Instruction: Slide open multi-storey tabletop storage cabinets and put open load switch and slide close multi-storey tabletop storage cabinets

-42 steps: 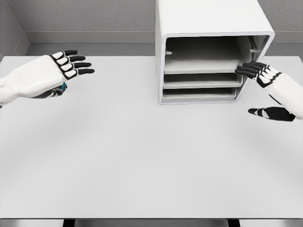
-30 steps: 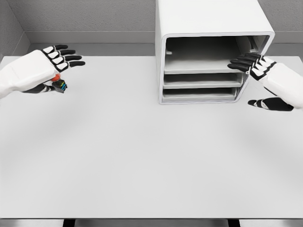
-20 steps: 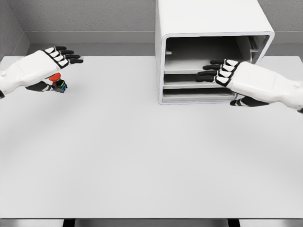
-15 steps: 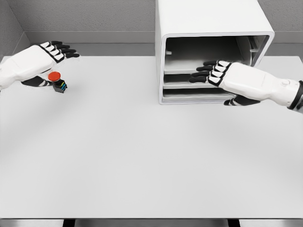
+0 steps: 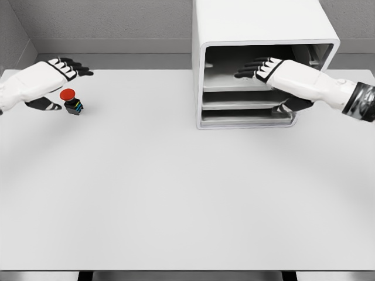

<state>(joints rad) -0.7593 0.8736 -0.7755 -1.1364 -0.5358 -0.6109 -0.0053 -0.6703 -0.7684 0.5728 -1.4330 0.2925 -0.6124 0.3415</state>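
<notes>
Just the one view here, a head cam that sat above the near edge of the table [image 5: 176,193] and looked down and away across it toward the far grey wall [image 5: 105,20]. It stood far enough back that the tabletop filled almost the whole width, with the storage cabinet [image 5: 258,26] at the far right cut off by the top edge. Both arms came in from the sides, so nothing to compare overlap with.

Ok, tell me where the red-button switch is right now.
In the head view the switch stands on the table at the far left, just below the left hand and well left of the cabinet.
</notes>
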